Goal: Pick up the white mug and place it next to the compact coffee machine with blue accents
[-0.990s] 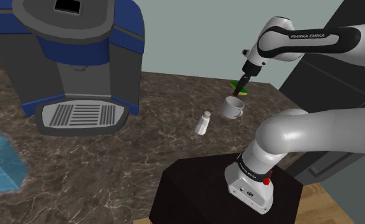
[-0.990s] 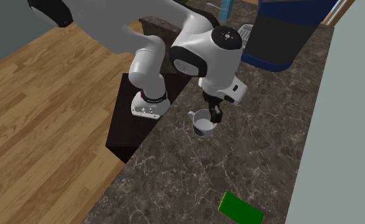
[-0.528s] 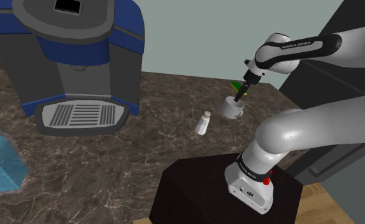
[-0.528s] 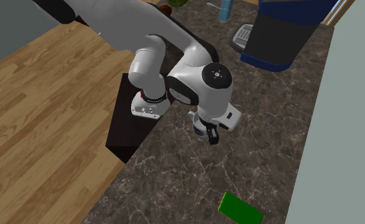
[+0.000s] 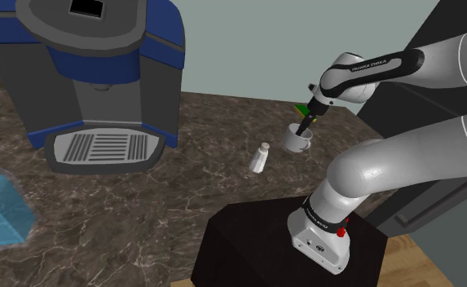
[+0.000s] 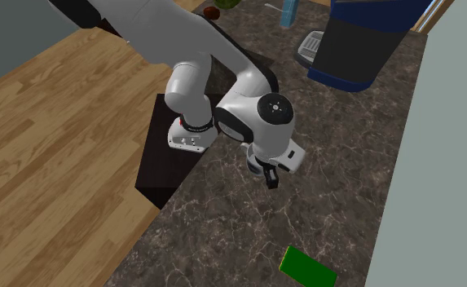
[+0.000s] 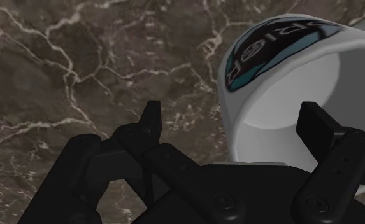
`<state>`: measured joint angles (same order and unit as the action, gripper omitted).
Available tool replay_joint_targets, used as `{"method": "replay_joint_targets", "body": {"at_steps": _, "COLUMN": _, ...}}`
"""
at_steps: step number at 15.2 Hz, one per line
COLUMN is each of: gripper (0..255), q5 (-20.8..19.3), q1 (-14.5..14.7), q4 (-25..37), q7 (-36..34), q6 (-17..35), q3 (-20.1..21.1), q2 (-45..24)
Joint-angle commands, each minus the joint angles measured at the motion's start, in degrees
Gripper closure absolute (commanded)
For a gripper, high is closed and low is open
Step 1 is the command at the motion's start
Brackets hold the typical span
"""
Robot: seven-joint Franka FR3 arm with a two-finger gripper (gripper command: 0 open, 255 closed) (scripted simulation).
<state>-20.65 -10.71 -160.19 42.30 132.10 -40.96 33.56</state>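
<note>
Black gripper point(image 7: 233, 121) hangs spread apart, straddling the white mug point(image 7: 283, 76) wall (one finger inside, one outside). Mug looks rigid, light, probably slick: pinch the rim wall squarely.

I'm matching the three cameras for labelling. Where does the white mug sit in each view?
Shoulder view: the mug stands on the counter, right of the small white shaker, under the gripper.
Second exterior view: hidden beneath the arm's hand, near the picture's centre.
Wrist view: its wall stands between the open fingers.
Shared landmark: the dark marbled counter.
</note>
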Motion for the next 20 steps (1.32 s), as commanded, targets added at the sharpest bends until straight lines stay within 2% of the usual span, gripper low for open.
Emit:
{"method": "replay_joint_targets", "body": {"at_steps": 1, "gripper": 0, "q5": -0.1, "q1": 0.0, "q4": -0.1, "q7": 0.0, "q6": 0.2, "q3": -0.1, "q2": -0.1}}
{"method": "replay_joint_targets", "body": {"at_steps": 5, "gripper": 0, "q5": 0.0, "q1": 0.0, "q4": -0.1, "q7": 0.0, "q6": 0.2, "q3": -0.1, "q2": -0.1}}
{"method": "replay_joint_targets", "body": {"at_steps": 6, "gripper": 255, "q5": 0.0, "q1": 0.0, "q4": -0.1, "q7": 0.0, "q6": 0.2, "q3": -0.1, "q2": -0.1}}
{"method": "replay_joint_targets", "body": {"at_steps": 15, "gripper": 255, "q5": -0.1, "q1": 0.0, "q4": -0.1, "q7": 0.0, "q6": 0.2, "q3": -0.1, "q2": -0.1}}
{"method": "replay_joint_targets", "body": {"at_steps": 20, "gripper": 255, "q5": 0.4, "q1": -0.7, "q4": 1.9, "q7": -0.6, "q6": -5.1, "q3": 2.1, "q2": 3.2}}
